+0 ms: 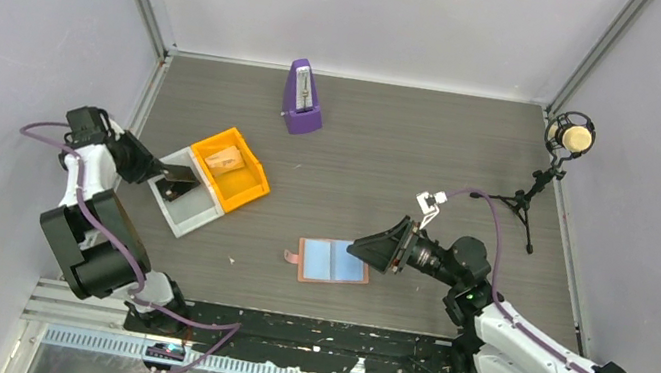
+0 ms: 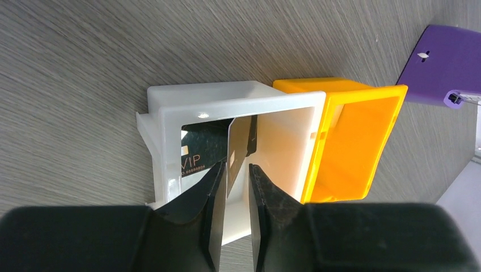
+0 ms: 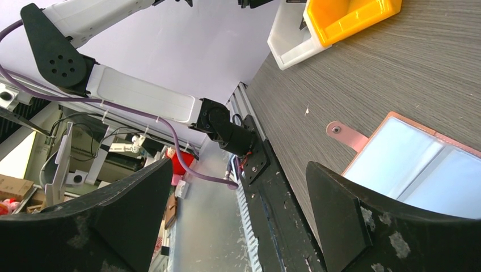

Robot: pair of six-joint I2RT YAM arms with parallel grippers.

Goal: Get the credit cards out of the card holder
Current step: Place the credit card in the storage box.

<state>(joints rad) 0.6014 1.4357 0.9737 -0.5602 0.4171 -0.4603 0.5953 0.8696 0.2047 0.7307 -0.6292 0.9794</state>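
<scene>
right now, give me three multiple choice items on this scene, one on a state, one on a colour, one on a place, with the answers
1. The salmon-tan leather bifold card holder is:
A folded shut
B spread open flat
C standing on edge

2. Its inner faces are:
A blue-grey
B green
C red

3. The black VIP-lettered credit card lies:
A tucked inside the card holder
B in the white plastic bin
C hanging off the card holder's edge

Answers:
1 B, since the top view shows both halves side by side on the table.
2 A, since pale blue-grey panels sit inside the salmon border.
3 B, since the left wrist view shows it inside the bin's walls.
</scene>
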